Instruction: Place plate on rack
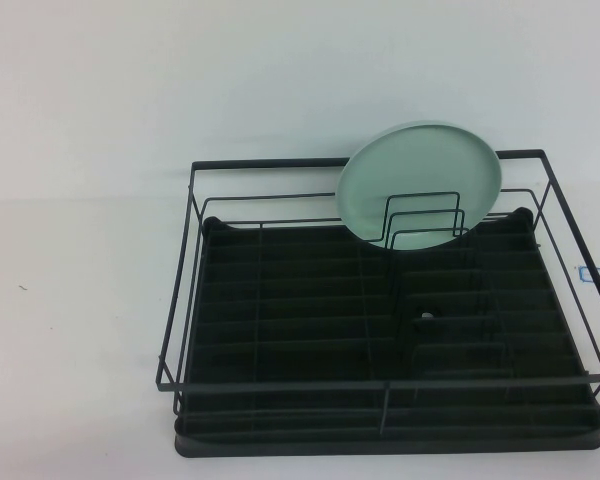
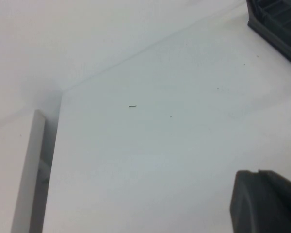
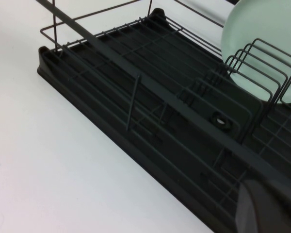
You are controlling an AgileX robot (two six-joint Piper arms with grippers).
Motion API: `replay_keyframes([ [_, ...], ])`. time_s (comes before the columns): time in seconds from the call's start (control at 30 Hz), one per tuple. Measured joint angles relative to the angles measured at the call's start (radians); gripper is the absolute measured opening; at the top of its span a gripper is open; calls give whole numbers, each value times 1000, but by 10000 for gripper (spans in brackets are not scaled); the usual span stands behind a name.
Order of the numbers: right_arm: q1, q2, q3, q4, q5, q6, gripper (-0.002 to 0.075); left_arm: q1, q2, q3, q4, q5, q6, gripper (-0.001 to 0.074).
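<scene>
The pale mint-green plate (image 1: 420,190) stands on edge in the black wire rack (image 1: 280,330), at its back right. It leans against the rear rail, behind the upright wire dividers. Neither gripper shows in the high view. In the right wrist view the plate (image 3: 262,29) and the rack (image 3: 111,111) lie ahead of my right gripper (image 3: 266,208), which hangs by the rack's front rail, apart from the plate. My left gripper (image 2: 262,199) is shut and empty over bare white table, with a rack corner (image 2: 276,24) far off.
The rack sits on a white table (image 1: 80,300). A small blue-edged label (image 1: 595,274) lies to its right. A small dark speck (image 2: 132,106) marks the table. A white upright panel (image 2: 31,165) stands beyond the table's edge in the left wrist view.
</scene>
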Motion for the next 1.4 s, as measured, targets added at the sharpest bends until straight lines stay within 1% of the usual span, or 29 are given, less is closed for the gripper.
replay_keyframes([
  [0.1, 0, 0, 0, -4, -12, -13, 20, 0, 0, 0, 0, 0, 0, 1],
  [0.27, -12, -9, 16, -69, -77, -41, 20, 0, 0, 0, -2, 0, 0, 1],
  [0.33, -57, -31, 41, -66, -114, -42, 20, 0, 0, 0, -2, 0, 0, 1],
  [0.53, -287, -97, 132, 23, -230, -47, 20, 0, 0, 0, -2, 2, 0, 1],
  [0.63, -351, -121, 166, 50, -247, -55, 20, 0, 0, 0, -2, 2, 0, 1],
  [0.9, -368, -125, 210, 64, -254, -106, 19, 0, 0, 0, -2, 4, 0, 1],
  [1.03, -368, -126, 240, 66, -274, -104, 19, 0, 0, 0, -7, 4, 0, 1],
  [1.1, -368, -141, 275, 32, -287, -68, 19, 0, 0, 0, -28, 4, 0, 1],
  [1.17, -368, -165, 308, -41, -289, 24, 19, 0, 0, 0, -54, 14, 0, 1],
  [1.33, -368, -235, 372, -322, -287, 404, 19, 0, 0, 0, -91, 38, -12, 1],
  [1.4, -368, -256, 374, -407, -287, 525, 19, 0, 0, 0, -74, 38, -68, 0],
])
